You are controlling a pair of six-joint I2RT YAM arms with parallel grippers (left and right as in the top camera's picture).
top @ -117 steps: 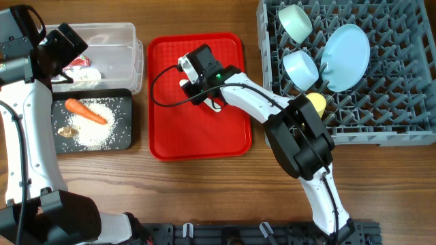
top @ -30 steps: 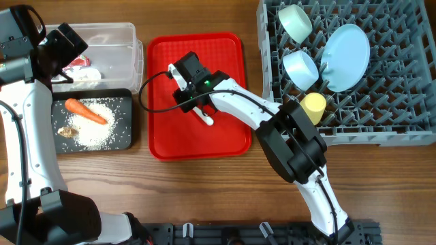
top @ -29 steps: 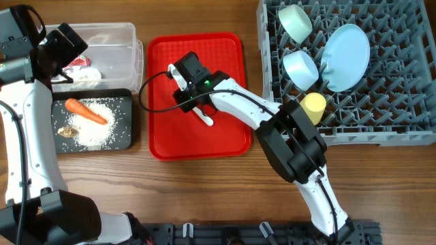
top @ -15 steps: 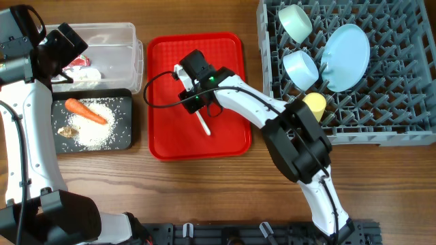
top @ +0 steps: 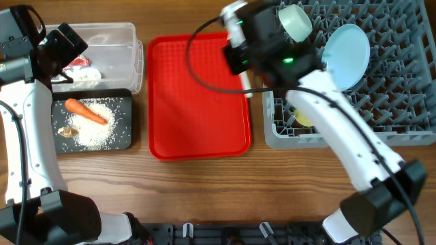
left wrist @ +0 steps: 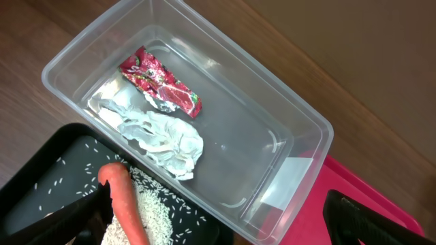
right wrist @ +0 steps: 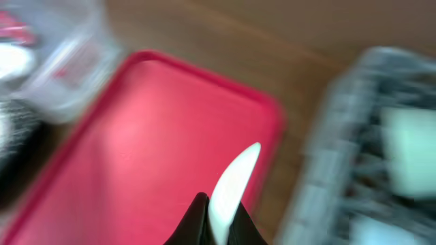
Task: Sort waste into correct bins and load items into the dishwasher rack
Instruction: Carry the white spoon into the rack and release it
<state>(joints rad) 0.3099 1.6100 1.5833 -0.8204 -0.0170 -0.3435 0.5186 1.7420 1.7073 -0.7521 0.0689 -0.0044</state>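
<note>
My right gripper (top: 245, 68) (right wrist: 218, 218) is shut on the white spoon (right wrist: 235, 184) and holds it above the right edge of the red tray, next to the grey dishwasher rack (top: 402, 102) (right wrist: 340, 136). The rack holds a pale green bowl (top: 294, 20), the light-blue plate (top: 347, 46) and the yellow cup (top: 303, 121), which is partly hidden by the arm. My left gripper (top: 58, 44) (left wrist: 225, 224) is open and empty over the clear tub (top: 129, 51) (left wrist: 293, 129). The tub holds the wrapper (left wrist: 160, 82) and tissue (left wrist: 163, 136). The black tray (top: 131, 122) holds the carrot (top: 86, 111) (left wrist: 126, 204), rice (top: 102, 126) and scraps (top: 67, 131).
The flat red tray (top: 197, 102) (right wrist: 157, 136) lies between the bins and the rack with nothing on it. The right wrist view is motion-blurred. The right arm crosses over the rack's left side and hides the second bowl.
My right gripper has lifted the white spoon off the red tray and swung up and to the right, towards the rack. The left arm has not moved.
</note>
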